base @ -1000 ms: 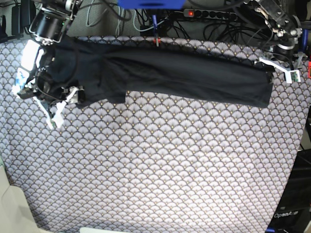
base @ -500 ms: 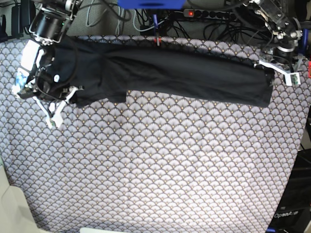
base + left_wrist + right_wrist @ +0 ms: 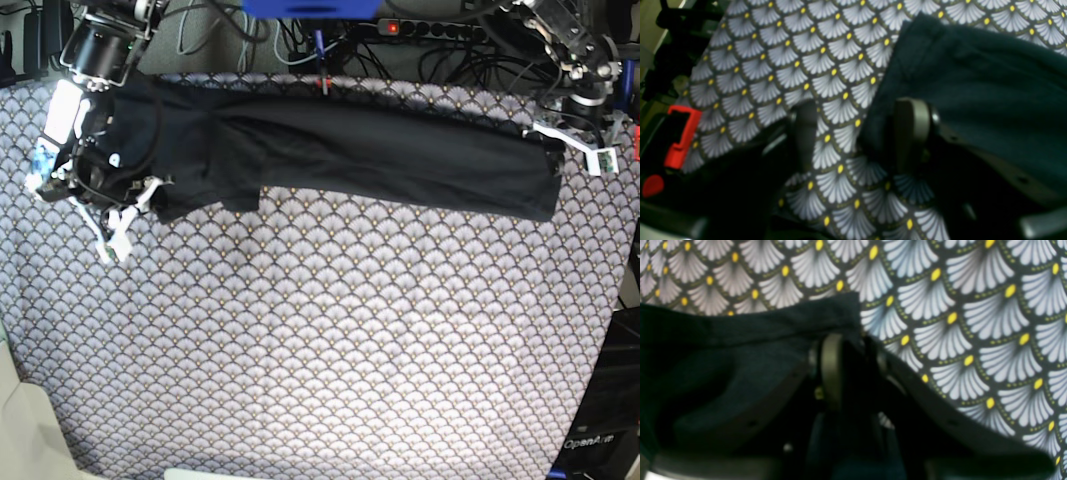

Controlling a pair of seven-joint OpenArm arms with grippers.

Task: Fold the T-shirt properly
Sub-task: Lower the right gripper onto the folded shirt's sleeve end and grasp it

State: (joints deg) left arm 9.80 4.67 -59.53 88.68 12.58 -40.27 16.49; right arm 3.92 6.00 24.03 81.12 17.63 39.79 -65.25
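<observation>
A: What's the setting in the base view?
B: A table under a grey fan-patterned cloth (image 3: 330,340), with cables and a power strip (image 3: 440,30) along the far edge. The shirt (image 3: 380,155) lies as a long dark band across the far part of the cloth, running from far left to far right.

A: And the arms there?
B: The right gripper (image 3: 112,225) sits at the shirt's left end, over its near corner. The left gripper (image 3: 575,145) is at the shirt's right end, just at the hem.

A: What does the left wrist view give?
B: The patterned cloth on the left, the shirt filling the right. The left gripper (image 3: 857,133) has its jaws well apart: one finger (image 3: 912,130) sits over the shirt's edge, the other over bare cloth. Nothing is pinched between them. A red clamp (image 3: 681,135) shows at the table's edge on the left.

A: And the right wrist view?
B: The shirt fills the left, the cloth the right. The right gripper (image 3: 850,360) has its jaws close together at the shirt's corner, with dark fabric bunched around them. It is too dark and blurred to tell whether they pinch the fabric
</observation>
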